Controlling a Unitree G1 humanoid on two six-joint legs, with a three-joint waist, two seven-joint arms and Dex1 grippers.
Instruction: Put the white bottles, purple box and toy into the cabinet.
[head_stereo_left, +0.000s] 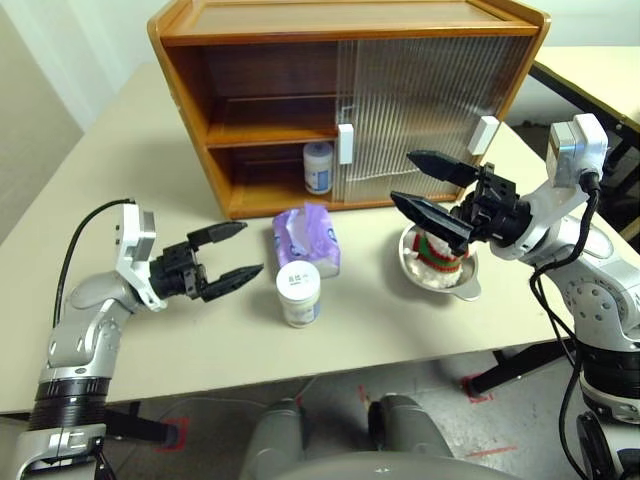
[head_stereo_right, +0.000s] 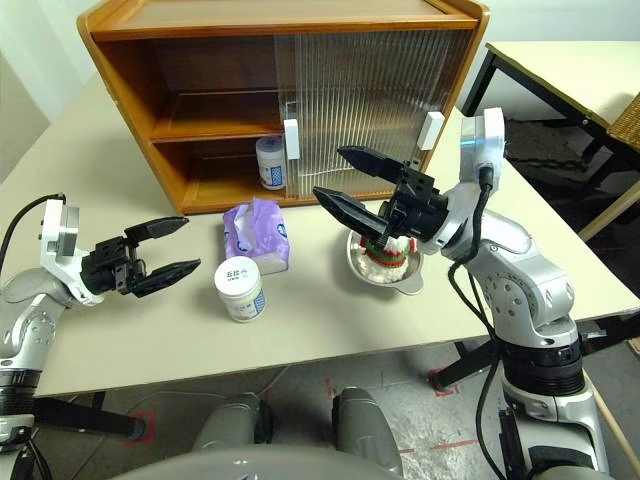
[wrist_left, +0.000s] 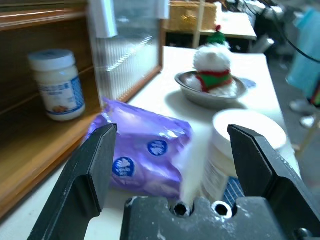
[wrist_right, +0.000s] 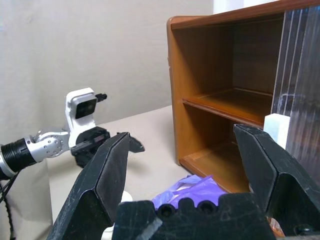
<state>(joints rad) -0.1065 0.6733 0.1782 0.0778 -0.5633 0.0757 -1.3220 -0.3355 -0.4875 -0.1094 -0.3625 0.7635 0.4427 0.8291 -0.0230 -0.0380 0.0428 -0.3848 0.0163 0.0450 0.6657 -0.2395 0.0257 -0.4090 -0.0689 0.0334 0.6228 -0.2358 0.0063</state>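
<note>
On the desk (head_stereo_left: 140, 130), the second white bottle (head_stereo_left: 299, 293) is best squared up to by the wide-open, empty left pincer (head_stereo_left: 232, 253); the right pincer (head_stereo_left: 425, 184) is held wide open and empty too.

**Non-task items in view**

Steel bowl (head_stereo_left: 470, 285) sits on the beige table (head_stereo_left: 150, 130), right of centre, just in front of the cabinet. Second table (head_stereo_right: 590, 70) with dark legs stands off to the right, apart from the first. Red tape marks (head_stereo_left: 478, 390) on the grey floor.
</note>
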